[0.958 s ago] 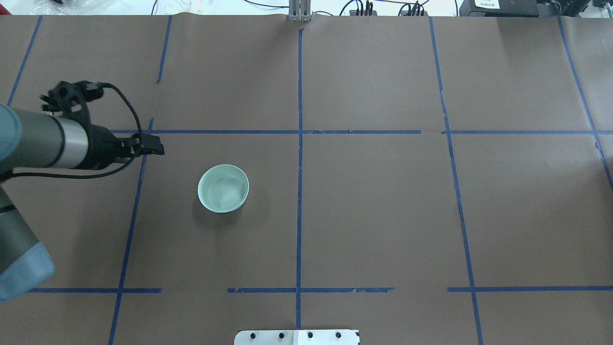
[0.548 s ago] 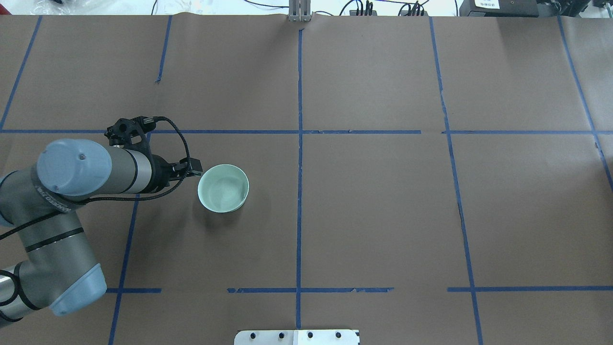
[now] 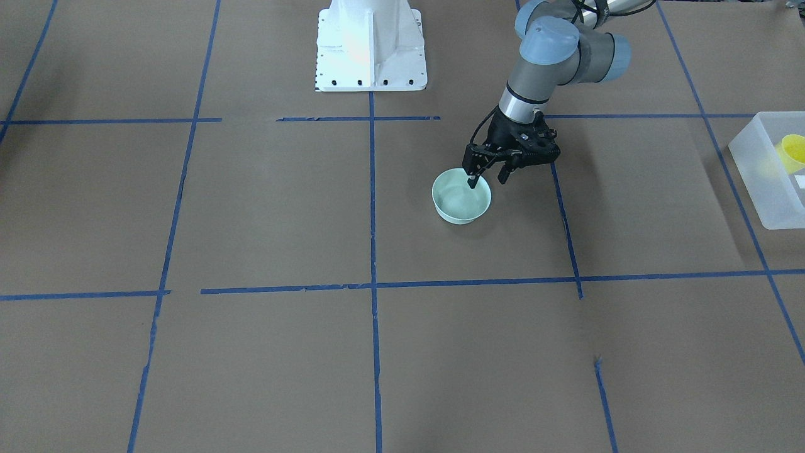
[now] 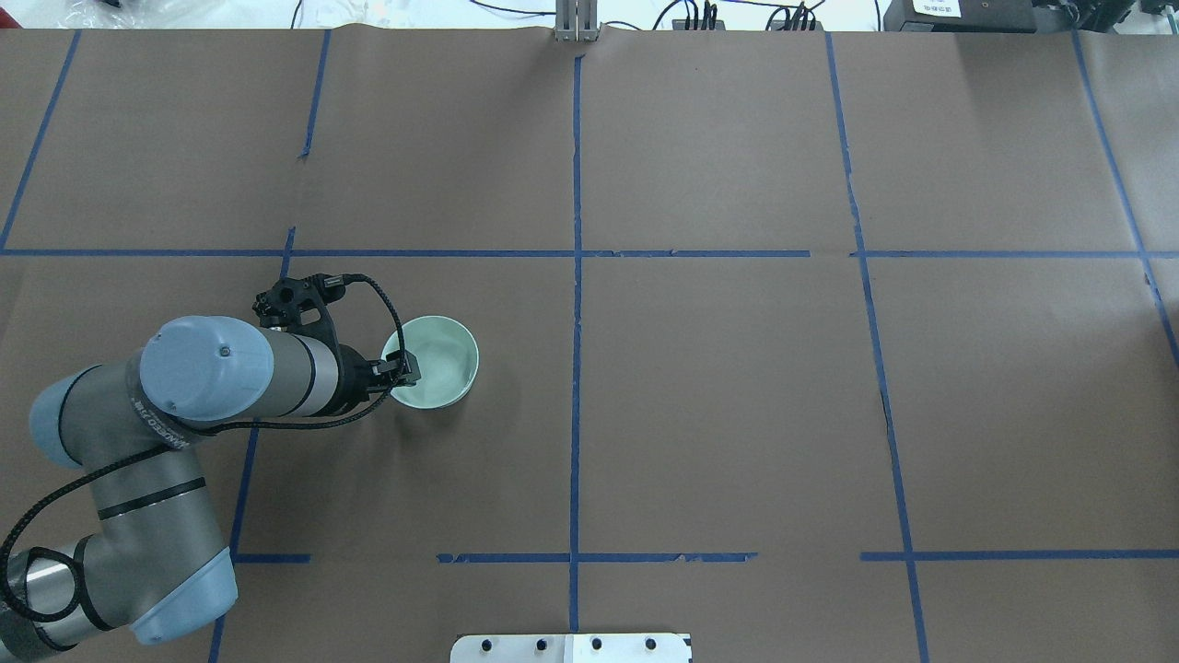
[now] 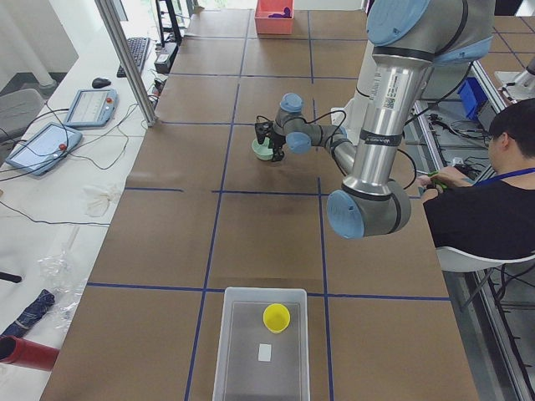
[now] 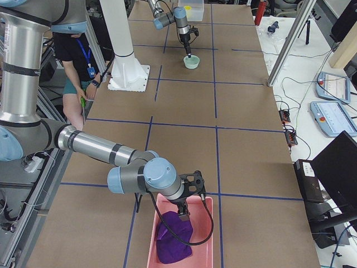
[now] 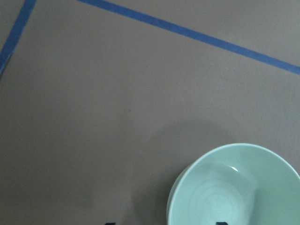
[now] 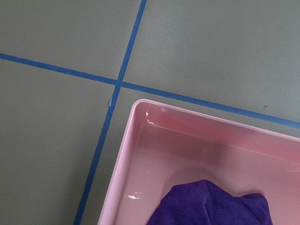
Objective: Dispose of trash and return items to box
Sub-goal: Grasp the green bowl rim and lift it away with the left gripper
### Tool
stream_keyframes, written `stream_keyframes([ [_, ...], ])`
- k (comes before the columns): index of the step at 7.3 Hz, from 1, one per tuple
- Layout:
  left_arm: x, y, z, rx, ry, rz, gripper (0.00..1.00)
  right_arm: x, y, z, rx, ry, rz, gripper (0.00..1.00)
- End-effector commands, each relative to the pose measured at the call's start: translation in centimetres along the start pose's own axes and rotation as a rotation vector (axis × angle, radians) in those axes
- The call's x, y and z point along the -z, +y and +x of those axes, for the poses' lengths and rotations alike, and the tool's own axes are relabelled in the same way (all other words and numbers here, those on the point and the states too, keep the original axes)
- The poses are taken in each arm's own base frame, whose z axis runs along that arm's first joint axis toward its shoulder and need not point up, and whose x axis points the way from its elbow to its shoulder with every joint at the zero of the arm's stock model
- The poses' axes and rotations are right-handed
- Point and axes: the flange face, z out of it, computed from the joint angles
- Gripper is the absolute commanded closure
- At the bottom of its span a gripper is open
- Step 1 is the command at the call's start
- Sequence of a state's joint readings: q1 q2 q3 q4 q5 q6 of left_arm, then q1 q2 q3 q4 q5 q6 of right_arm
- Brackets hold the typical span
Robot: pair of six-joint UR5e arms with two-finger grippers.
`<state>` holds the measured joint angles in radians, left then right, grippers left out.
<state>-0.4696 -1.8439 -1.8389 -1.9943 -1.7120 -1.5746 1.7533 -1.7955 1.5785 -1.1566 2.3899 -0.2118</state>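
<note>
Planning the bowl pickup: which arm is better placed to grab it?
Left. The left gripper is open astride the rim of the bowl, one finger inside. The right gripper hangs over the pink tray at the table's other end.

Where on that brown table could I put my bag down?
Bare: the squares between the middle blue tape line and the pink plastic tray. Crowded: where the open left gripper straddles the rim of the round pale mint-green bowl.
</note>
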Motion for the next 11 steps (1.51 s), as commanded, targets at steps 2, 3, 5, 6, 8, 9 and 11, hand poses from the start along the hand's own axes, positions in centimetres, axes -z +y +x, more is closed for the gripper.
stream_keyframes([
  [2,0.4,0.2,0.3,0.029,0.007,-0.005,1.00,-0.1,0.4,0.0,-0.003,-0.001,-0.004,0.00],
  [3,3.1,-0.8,0.9,-0.018,0.020,0.010,1.00,-0.1,0.4,0.0,-0.003,-0.001,-0.004,0.00],
  [5,12.5,-6.0,1.0,-0.154,-0.011,0.022,1.00,-0.2,0.5,0.0,-0.001,-0.003,-0.005,0.00],
  [6,18.2,-9.8,-0.1,-0.231,0.003,0.034,1.00,-0.2,0.5,0.0,-0.002,-0.003,-0.004,0.00],
  [8,27.9,-18.1,-5.8,-0.479,-0.024,0.049,1.00,-0.2,0.5,0.0,-0.002,-0.003,-0.004,0.00],
  [9,31.5,-23.7,-14.4,-0.660,-0.125,0.056,1.00,-0.2,0.6,0.0,0.002,-0.003,-0.005,0.00],
  [11,32.5,-31.7,-28.2,-0.830,-0.260,-0.002,1.00,-0.2,0.5,0.0,-0.005,-0.005,-0.006,0.00],
])
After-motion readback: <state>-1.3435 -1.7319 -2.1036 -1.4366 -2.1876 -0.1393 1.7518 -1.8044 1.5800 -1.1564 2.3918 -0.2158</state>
